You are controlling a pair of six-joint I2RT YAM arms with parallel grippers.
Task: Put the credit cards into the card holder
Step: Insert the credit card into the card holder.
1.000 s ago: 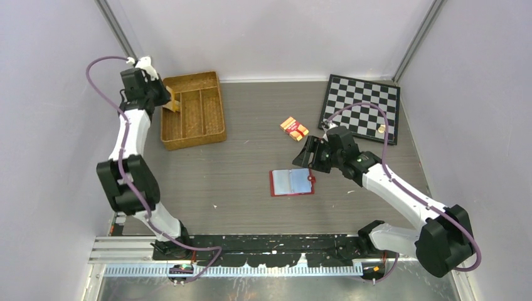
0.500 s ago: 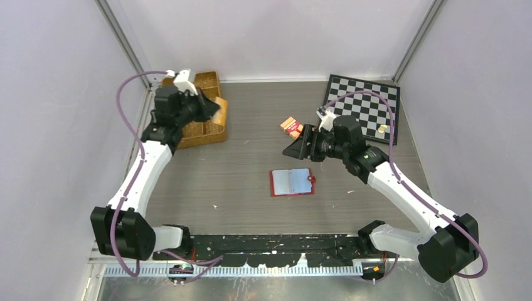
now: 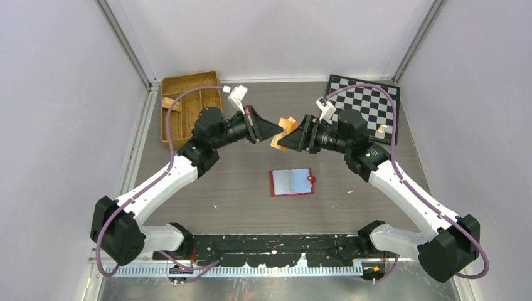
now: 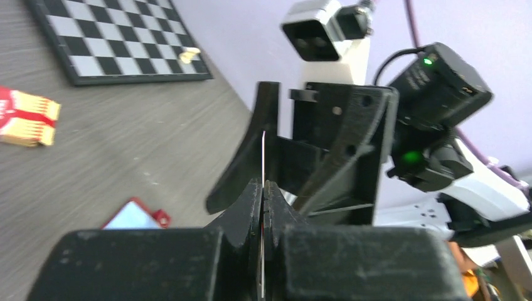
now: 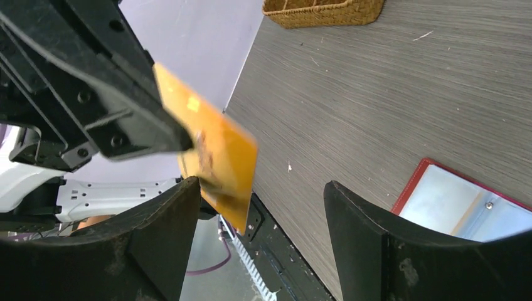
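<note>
An orange credit card (image 5: 210,147) hangs in the air, pinched at one end by my left gripper (image 4: 263,185), which is shut on it. In the left wrist view the card (image 4: 263,157) shows edge-on as a thin line. My right gripper (image 5: 262,185) faces it with jaws wide open; the card's free corner lies between them, close to the left finger (image 5: 166,241), unclamped. In the top view both grippers, left (image 3: 275,130) and right (image 3: 285,140), meet above mid-table with the card (image 3: 276,140) between. The dark-red card holder (image 3: 292,182) lies open below, clear sleeves up.
A wicker divided tray (image 3: 188,108) stands at the back left with a tan flat piece (image 3: 170,103) in it. A chessboard (image 3: 370,108) lies at the back right. The orange-and-red banded pack (image 4: 25,116) rests on the table behind the grippers.
My left arm swung from the wicker tray to mid-table, carrying the orange card. My right gripper lifted from beside the card holder, turned to face it and opened a little wider.
</note>
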